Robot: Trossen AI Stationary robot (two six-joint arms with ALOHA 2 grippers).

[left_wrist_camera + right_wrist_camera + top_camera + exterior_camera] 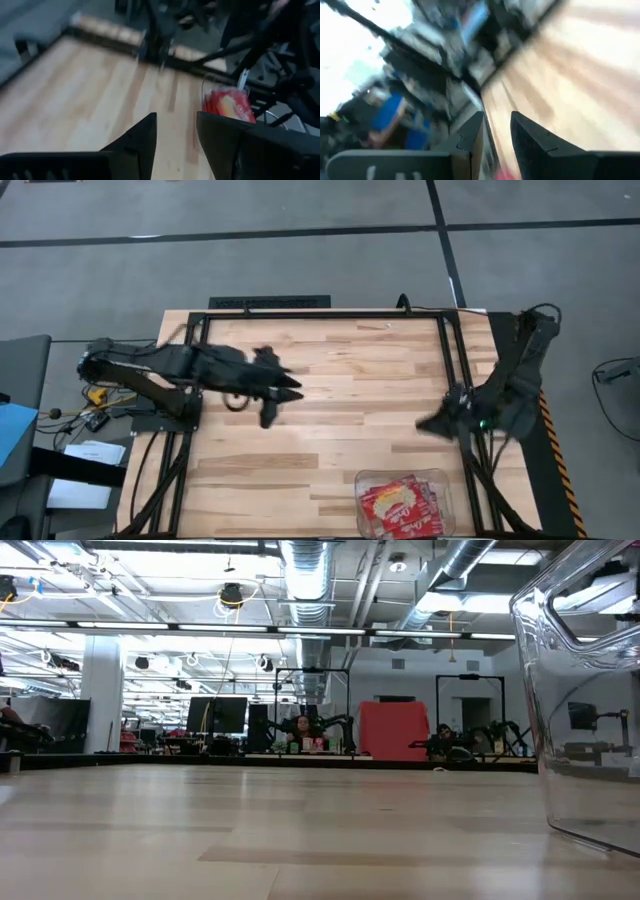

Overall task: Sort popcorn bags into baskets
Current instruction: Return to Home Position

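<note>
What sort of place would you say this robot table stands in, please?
Probably a large open-plan robotics lab or workshop: exposed silver ceiling ducts, rows of strip lights, and more dark robot arms beyond the pale wooden table.

Bright, even overhead light falls on the counter (330,380), and shadows are faint. In the low view, ceiling strip lights (300,630) glare at twelve o'clock and the clear tub (590,690) at three o'clock mirrors them. Both wrist views are streaked with blur.

You're looking at light wood-plank table (330,410), black frame (320,313) running along its edges. Clear basket (400,474) sitting directly on it, lower right corner of high view, red popcorn bags (400,508) lying inside.
</note>
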